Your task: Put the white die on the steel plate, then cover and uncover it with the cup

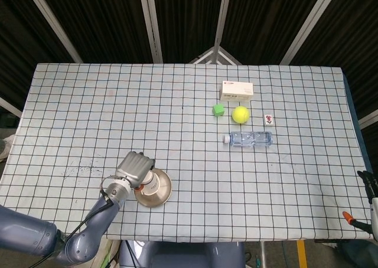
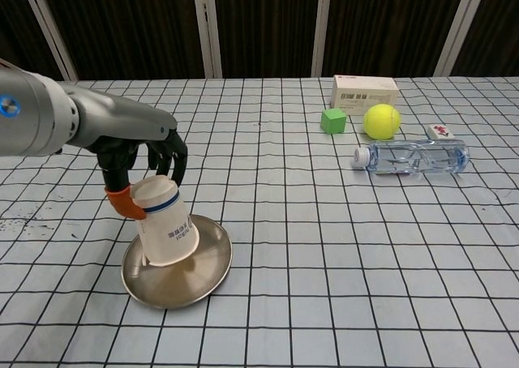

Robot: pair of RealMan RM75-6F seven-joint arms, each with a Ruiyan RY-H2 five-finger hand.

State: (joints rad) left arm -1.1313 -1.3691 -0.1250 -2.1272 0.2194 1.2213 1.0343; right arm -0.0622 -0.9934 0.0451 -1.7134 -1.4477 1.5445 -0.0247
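1. My head view looks steeply down from high above, taking in the whole tabletop point(image 1: 195, 103) from its near edge to its far edge.
2. My chest view sits low at the near edge, facing the far edge, much closer.
3. Both share the steel plate point(image 1: 162, 192) point(image 2: 207, 264) and water bottle point(image 1: 249, 139) point(image 2: 413, 156).

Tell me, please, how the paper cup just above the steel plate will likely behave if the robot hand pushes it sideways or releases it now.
The paper cup looks thin and light, so it would probably slide or tip easily. It is held inverted and tilted just above the steel plate, so it may wobble or settle when the left robot hand releases it. A hard squeeze would likely dent it.
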